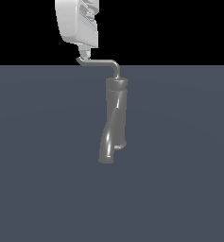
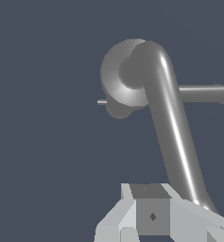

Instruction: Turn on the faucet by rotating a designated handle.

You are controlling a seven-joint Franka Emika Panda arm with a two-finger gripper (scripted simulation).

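Faucet handle, exterior view: the thin grey L-shaped metal rod [image 1: 98, 63] tops the glossy grey metal faucet with its upright cylinder body and thick curved spout [image 1: 114, 118], long axis running level toward the exterior view's left.
Gripper, exterior view: the white robot gripper [image 1: 84, 53] hangs straight down, tips right at the rod's upturned end.
Wrist view: handle [image 2: 172, 137] leads toward the fingers [image 2: 153, 215].
Jaws: honestly can't tell if they're clamped or loose, too hidden.
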